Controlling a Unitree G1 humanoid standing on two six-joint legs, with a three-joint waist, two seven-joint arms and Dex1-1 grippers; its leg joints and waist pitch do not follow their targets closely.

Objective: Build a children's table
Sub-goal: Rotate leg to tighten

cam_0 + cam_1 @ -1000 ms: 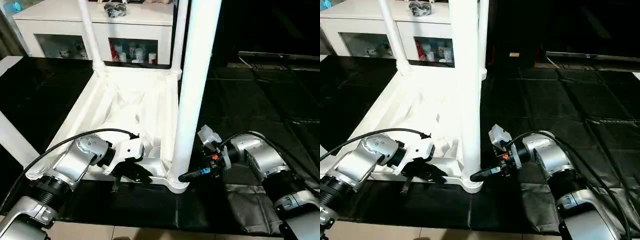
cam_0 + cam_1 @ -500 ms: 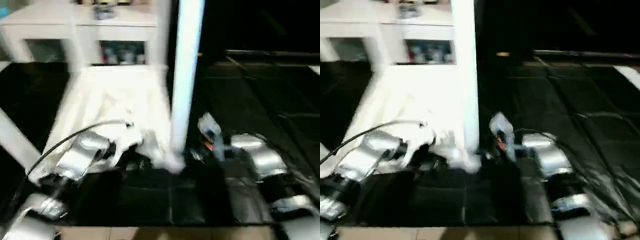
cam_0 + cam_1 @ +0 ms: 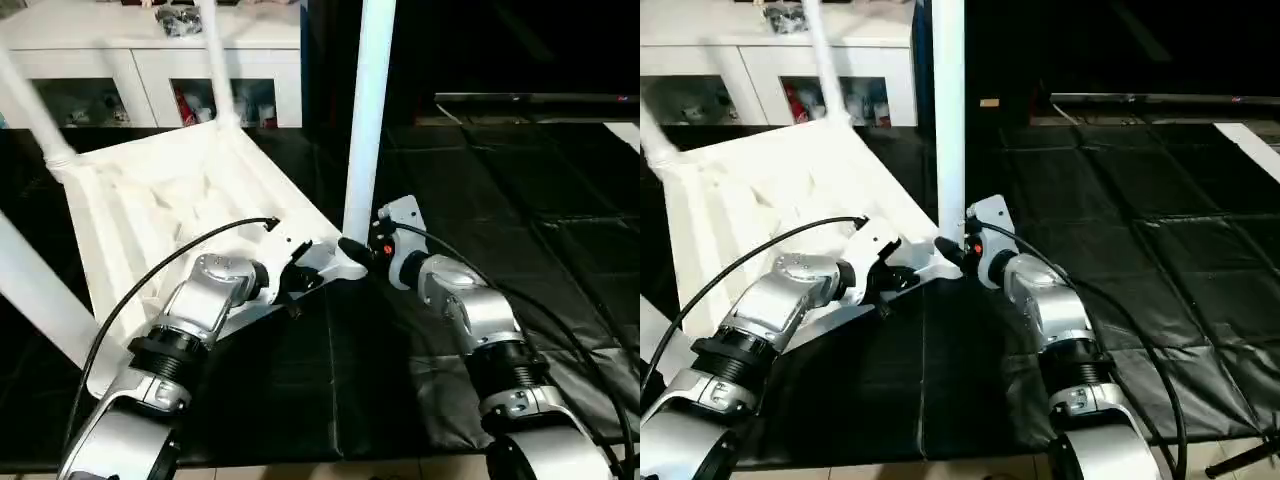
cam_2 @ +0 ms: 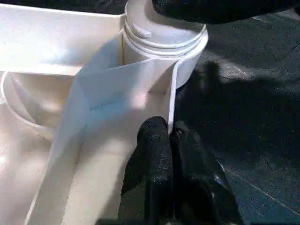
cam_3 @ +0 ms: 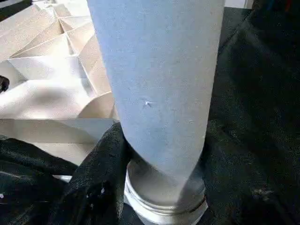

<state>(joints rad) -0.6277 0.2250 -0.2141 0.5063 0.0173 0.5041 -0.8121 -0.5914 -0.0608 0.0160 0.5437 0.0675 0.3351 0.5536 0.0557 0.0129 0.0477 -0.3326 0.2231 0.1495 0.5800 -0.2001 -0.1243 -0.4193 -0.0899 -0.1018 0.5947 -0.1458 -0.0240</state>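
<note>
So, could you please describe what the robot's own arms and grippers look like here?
Both forearms are silver metal cylinders with ribbed black-and-silver wrist joints. The left arm carries a looping black cable; the right arm has black cables and a white wrist module with a small red light. The gripper fingers are matte black and textured.

Table top [image 3: 150, 200] lies left; leg [image 3: 368, 120] stands at its right corner; cabinet [image 3: 150, 60] behind.
</note>
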